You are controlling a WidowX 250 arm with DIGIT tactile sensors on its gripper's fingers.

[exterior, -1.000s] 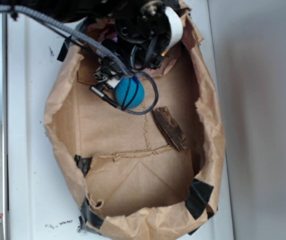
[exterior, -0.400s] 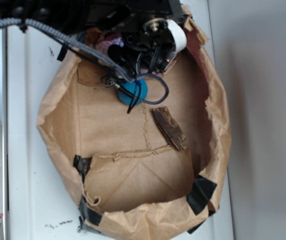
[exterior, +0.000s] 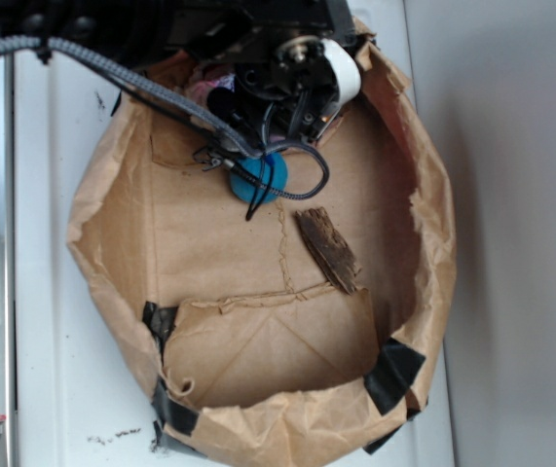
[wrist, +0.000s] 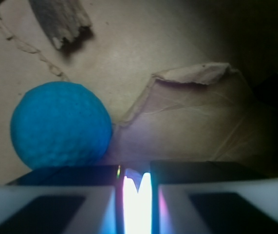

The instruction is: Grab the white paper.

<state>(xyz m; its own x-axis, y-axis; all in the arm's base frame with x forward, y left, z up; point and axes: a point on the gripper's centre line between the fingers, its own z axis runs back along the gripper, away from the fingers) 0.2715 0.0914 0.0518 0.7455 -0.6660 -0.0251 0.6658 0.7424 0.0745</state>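
The brown paper bag lies open under the arm, which reaches down at its far end. The gripper has its pads nearly pressed together, holding nothing. The blue ball sits just beside it; the white paper is hidden from both views.

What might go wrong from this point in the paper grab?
The blue ball sits right beside the pincer and may get nudged or grabbed instead. No white paper shows in either view; it may be hidden under the arm. The black cable loops by the ball and might snag.
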